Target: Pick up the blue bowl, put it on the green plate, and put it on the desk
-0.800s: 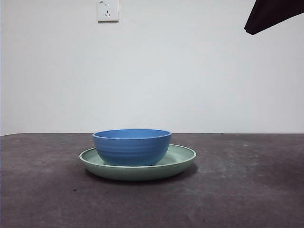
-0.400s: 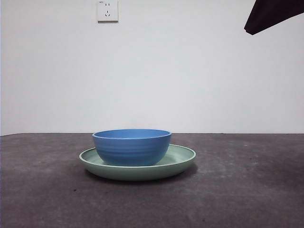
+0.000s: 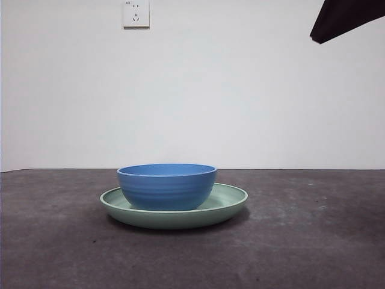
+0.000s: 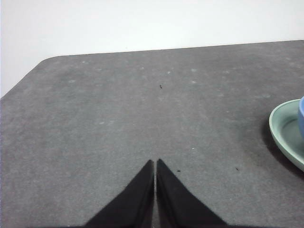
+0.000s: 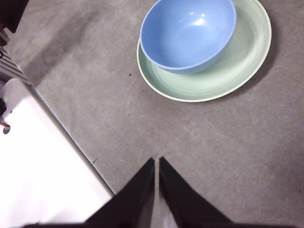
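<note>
The blue bowl [image 3: 166,186] stands upright in the green plate [image 3: 230,200], which rests on the dark desk [image 3: 313,241] at the middle. The right wrist view looks down on the bowl [image 5: 188,33] sitting toward one side of the plate [image 5: 237,61]. My right gripper [image 5: 156,162] is shut and empty, high above the desk and apart from the plate. My left gripper [image 4: 155,164] is shut and empty over bare desk; the plate's rim [image 4: 285,130] and a sliver of the bowl [image 4: 301,111] show at that view's edge. One arm shows as a black tip [image 3: 346,18] at the front view's top right corner.
A white wall with a socket [image 3: 136,13] stands behind the desk. The right wrist view shows the desk's edge [image 5: 71,137] with a white floor beyond it and some dark gear at the corner [image 5: 7,28]. The desk's rounded corner [image 4: 45,61] shows in the left wrist view.
</note>
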You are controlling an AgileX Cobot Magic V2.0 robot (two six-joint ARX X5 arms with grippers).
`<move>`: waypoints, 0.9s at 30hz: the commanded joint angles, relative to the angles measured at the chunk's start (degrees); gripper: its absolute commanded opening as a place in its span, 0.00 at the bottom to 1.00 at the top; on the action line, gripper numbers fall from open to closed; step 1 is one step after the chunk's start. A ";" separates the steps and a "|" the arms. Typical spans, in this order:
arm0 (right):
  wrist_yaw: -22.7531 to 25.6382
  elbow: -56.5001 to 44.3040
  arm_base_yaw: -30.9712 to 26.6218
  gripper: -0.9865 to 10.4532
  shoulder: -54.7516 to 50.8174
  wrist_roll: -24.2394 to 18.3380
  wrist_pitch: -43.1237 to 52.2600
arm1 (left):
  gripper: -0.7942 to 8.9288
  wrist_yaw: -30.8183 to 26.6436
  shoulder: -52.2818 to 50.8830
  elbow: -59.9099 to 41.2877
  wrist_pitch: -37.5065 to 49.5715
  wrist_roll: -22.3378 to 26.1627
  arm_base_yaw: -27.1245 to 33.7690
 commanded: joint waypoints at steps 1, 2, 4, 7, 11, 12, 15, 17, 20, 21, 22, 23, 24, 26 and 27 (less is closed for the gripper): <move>0.00 1.09 -2.82 0.09 -2.78 -3.32 0.68 | 0.09 -0.04 -0.09 -1.20 -0.39 -0.13 0.13; 0.02 1.07 -4.52 0.09 -4.26 -3.85 1.18 | 0.09 -0.07 -0.07 -1.20 -0.42 -0.13 0.13; 0.00 0.98 -8.17 0.09 -7.52 -3.82 3.65 | 0.09 -0.04 -0.09 -1.20 -0.42 -0.13 0.13; 0.13 0.55 -14.75 0.09 -13.16 -3.93 8.07 | 0.09 -0.04 -0.09 -1.20 -0.42 -0.13 0.13; 2.69 -1.90 -23.45 0.09 -20.59 -5.88 13.97 | 0.09 -0.04 -0.09 -1.20 -0.42 -0.13 0.13; 3.48 -3.15 -25.35 0.09 -22.43 -6.58 15.41 | 0.09 -0.04 -0.09 -1.20 -0.42 -0.13 0.13; 4.98 -7.98 -29.64 0.09 -27.39 -7.85 20.39 | 0.09 -0.04 -0.09 -1.20 -0.42 -0.13 0.13; 5.07 -12.20 -31.50 0.09 -30.75 -8.31 24.50 | 0.09 -0.04 -0.09 -1.20 -0.42 -0.13 0.13; 5.09 -19.85 -32.76 0.09 -35.85 -8.31 31.76 | 0.09 -0.04 -0.09 -1.20 -0.42 -0.13 0.13; 5.09 -22.58 -32.81 0.09 -37.44 -8.31 34.18 | 0.09 -0.04 -0.09 -1.20 -0.42 -0.13 0.13; 5.11 -24.98 -32.81 0.09 -38.77 -8.28 36.33 | 0.09 -0.04 -0.09 -1.20 -0.42 -0.13 0.13; 5.18 -27.76 -32.79 0.09 -40.24 -8.22 38.77 | 0.09 -0.04 -0.09 -1.20 -0.42 -0.13 0.13; 5.51 -30.40 -32.79 0.09 -41.70 -8.09 41.16 | 0.09 -0.04 -0.09 -1.20 -0.42 -0.13 0.13; 6.51 -34.93 -32.59 0.09 -44.17 -7.69 44.94 | 0.09 -0.07 -0.09 -1.20 -0.42 -0.13 0.13; 6.73 -36.83 -32.46 0.09 -45.24 -7.63 46.31 | 0.09 -0.04 -0.09 -1.20 -0.42 -0.13 0.13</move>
